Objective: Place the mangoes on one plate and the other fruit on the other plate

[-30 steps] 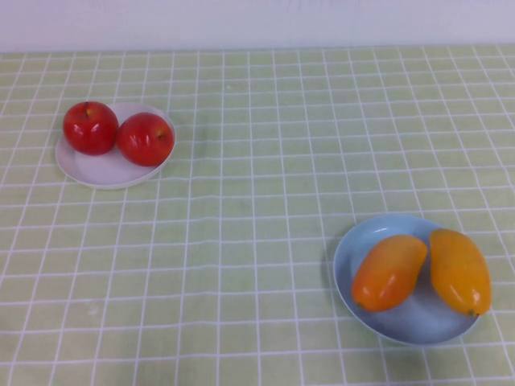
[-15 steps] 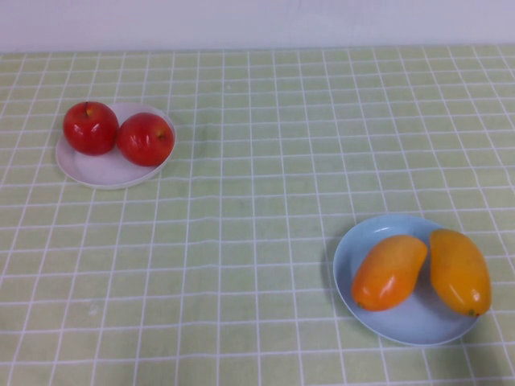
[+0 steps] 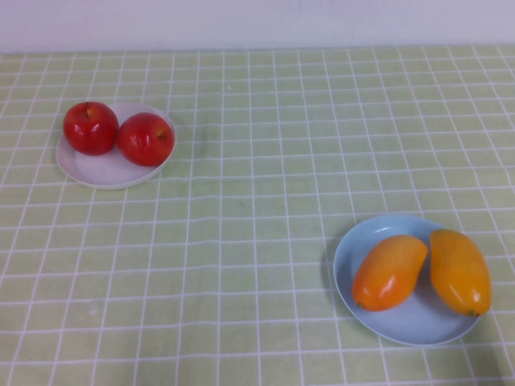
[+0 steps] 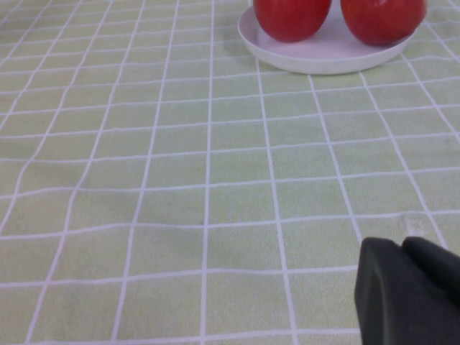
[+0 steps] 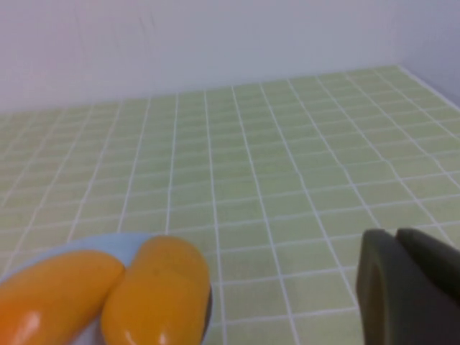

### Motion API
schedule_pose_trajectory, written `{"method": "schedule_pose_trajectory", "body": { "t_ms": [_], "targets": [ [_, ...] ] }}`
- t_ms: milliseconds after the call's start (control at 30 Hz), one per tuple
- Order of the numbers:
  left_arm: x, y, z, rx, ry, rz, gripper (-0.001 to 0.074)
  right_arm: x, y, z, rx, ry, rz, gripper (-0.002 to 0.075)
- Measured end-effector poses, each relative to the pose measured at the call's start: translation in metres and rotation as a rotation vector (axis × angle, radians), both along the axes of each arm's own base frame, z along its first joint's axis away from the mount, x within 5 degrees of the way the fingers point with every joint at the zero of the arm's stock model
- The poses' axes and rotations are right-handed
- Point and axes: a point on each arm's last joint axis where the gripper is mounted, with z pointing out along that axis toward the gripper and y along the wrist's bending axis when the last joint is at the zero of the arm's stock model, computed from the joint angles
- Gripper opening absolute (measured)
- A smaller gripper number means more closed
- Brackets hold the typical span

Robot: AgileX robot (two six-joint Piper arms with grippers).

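Mangoes (image 3: 421, 272) on the blue plate (image 3: 351, 251): glossy, likely slippery; grip each across its middle. Left claw (image 4: 407, 291) and right claw (image 5: 402, 286) closed, empty.

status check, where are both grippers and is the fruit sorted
Left gripper shut, empty, short of white plate. Right gripper shut, empty, beside blue plate. Apples on white, mangoes on blue. Nothing in the way.

Two apples (image 4: 338, 16) on white plate (image 4: 323, 59), closed left gripper (image 4: 407, 295) apart.
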Motion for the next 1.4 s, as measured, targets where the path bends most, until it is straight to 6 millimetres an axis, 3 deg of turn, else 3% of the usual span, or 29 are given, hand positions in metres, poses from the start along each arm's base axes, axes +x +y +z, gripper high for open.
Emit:
{"method": "schedule_pose_trajectory", "body": {
  "t_ms": [167,533,1400],
  "targets": [
    [0.000,0.000,0.000,0.000,0.000,0.000,0.0002,0.000,0.000,-0.001,-0.090,0.011,0.013,-0.0015],
    [0.000,0.000,0.000,0.000,0.000,0.000,0.0002,-0.003,0.003,-0.013,-0.018,0.142,0.039,-0.0015],
    [0.000,0.000,0.000,0.000,0.000,0.000,0.0002,-0.003,0.003,-0.013,-0.010,0.149,0.041,-0.0015]
  ]
}}
